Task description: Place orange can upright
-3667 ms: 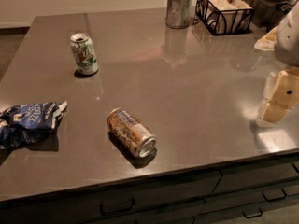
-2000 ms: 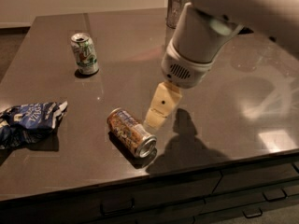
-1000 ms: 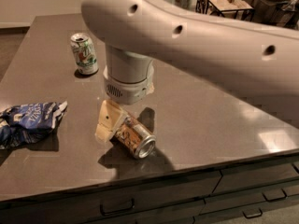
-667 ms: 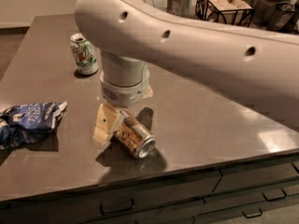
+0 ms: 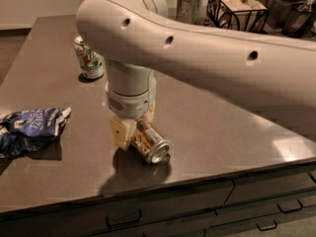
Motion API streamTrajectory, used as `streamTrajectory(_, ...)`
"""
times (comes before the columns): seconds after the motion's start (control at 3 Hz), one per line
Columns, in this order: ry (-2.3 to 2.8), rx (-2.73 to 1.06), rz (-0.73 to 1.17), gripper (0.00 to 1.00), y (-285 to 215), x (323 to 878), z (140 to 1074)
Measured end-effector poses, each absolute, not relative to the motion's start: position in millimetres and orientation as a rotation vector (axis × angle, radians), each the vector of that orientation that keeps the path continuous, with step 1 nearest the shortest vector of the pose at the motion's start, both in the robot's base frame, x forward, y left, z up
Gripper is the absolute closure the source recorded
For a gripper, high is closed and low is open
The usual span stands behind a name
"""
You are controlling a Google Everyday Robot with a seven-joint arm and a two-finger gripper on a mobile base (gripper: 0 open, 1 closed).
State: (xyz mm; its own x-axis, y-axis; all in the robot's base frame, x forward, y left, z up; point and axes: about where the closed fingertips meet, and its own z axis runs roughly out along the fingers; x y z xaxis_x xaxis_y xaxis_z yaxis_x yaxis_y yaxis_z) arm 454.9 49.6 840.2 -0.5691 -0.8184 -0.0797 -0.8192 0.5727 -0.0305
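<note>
Dim, warm light falls from above and behind. The gripper [image 5: 134, 131], low over the orange can [image 5: 150, 144] near the front edge of the bench [image 5: 212, 127], casts a dark shadow forward. A pale patch of glare lies on the bench's right side. The white arm [image 5: 197, 48] is brightest along its top.

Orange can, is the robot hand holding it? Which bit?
It cannot be told for sure. The gripper is down over the back end of the orange can, which lies on its side on the table.

Pincer [image 5: 133, 126] has swung in — now down over orange can [image 5: 152, 144]
</note>
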Motion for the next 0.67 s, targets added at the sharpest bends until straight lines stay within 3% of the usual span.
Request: streamTrajectory(0.67,2.568,-1.506,0.011,0.88,41.9,469.1,871.6)
